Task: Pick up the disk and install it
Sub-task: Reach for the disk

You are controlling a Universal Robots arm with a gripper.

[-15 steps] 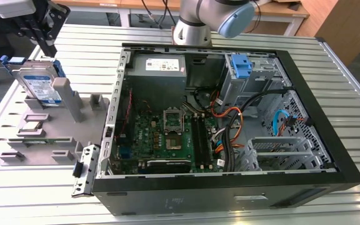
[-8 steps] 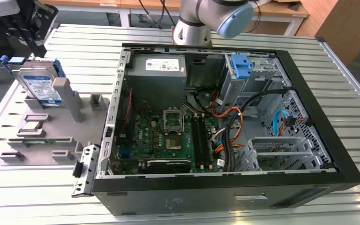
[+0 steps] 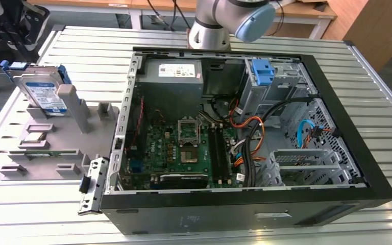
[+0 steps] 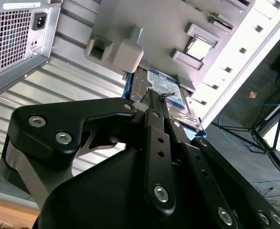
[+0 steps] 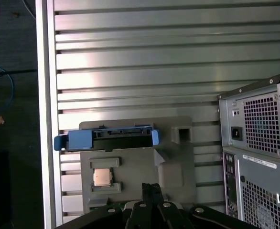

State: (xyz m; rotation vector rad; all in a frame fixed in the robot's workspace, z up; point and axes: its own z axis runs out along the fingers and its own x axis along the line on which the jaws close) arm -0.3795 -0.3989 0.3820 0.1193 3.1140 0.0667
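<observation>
Hard-drive work, as I read it from where I stand: the disk (image 3: 41,94) stands on edge in a slot of the grey holder (image 3: 53,153). The holder rests on the slatted table (image 3: 19,214), on the exterior view's left of the open computer case (image 3: 380,189), with the disk well apart from the case. I judge it is parked upright so that its top edge, framed by the blue carrier, sticks up free for fingers to pinch from above. The gripper (image 5: 152,187) hangs over the holder, clear of the disk, its jaws drawn close together with nothing between them. It looks down on the carrier's edge, which suggests an approach rather than a grasp. A processor chip (image 5: 102,177) lies flat in a pocket of the same holder, near the disk, each part apparently given its own seat. The case lies on its side with the panel off, probably so the inside can be reached from overhead. Its motherboard (image 3: 182,148) faces up, the power supply (image 3: 172,71) sits at the far wall, and an empty blue bracket (image 3: 261,71) waits in the drive cage. The arm (image 3: 226,20) rises behind the case.
</observation>
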